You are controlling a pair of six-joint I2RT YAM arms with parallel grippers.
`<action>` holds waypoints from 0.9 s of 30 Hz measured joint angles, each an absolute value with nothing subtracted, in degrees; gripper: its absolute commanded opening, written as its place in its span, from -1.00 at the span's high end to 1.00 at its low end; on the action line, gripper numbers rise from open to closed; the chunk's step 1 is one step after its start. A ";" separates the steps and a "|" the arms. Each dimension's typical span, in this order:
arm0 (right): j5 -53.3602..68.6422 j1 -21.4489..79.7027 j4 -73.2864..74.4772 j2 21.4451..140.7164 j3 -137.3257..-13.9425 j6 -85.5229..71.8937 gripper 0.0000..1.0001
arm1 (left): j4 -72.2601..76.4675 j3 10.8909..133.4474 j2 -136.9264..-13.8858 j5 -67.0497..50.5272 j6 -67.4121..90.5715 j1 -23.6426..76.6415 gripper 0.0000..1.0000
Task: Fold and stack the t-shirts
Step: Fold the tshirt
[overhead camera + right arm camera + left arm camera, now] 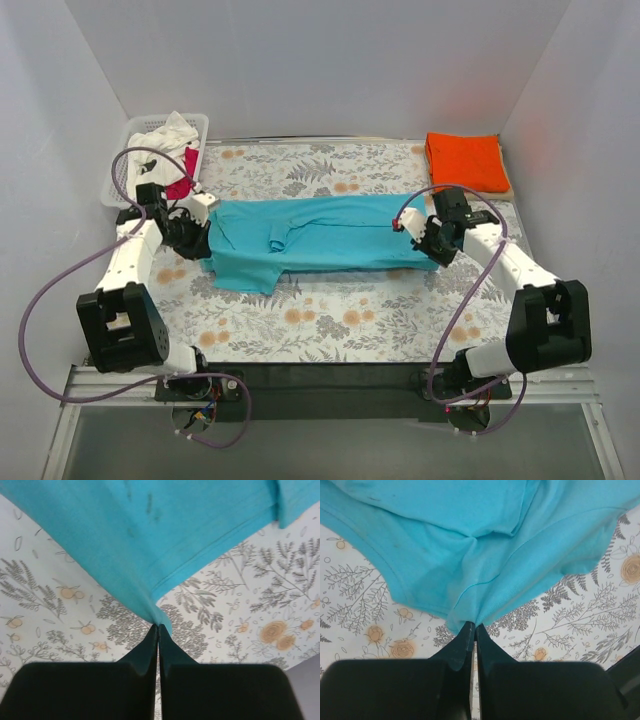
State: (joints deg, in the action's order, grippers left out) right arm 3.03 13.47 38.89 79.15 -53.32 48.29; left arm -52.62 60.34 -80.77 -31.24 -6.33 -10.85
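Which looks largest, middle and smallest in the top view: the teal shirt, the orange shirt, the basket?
teal shirt, clearly largest
basket, second
orange shirt, somewhat smaller than the basket

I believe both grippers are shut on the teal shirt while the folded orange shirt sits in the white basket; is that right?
Not quite: the folded orange shirt lies on the table at the far right corner, not in the basket, as the top view shows. The rest holds: the left gripper and right gripper are both shut on the teal shirt.
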 measured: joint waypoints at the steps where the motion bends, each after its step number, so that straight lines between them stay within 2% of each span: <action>1: 3.22 12.99 38.92 80.34 -54.83 48.47 0.97 | -52.29 61.56 -82.04 -31.62 -5.80 -11.18 1.00; 9: 4.95 11.07 38.94 92.49 -66.50 49.98 0.97 | -50.04 70.22 -92.82 -34.63 0.10 -11.27 1.00; 27: 6.79 9.47 38.81 112.66 -84.53 50.74 0.97 | -39.81 74.87 -105.89 -34.46 8.91 -11.27 0.97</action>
State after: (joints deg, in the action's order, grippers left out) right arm 6.79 9.47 38.81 112.66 -84.53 50.74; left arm -39.81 74.87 -105.89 -34.46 8.91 -11.27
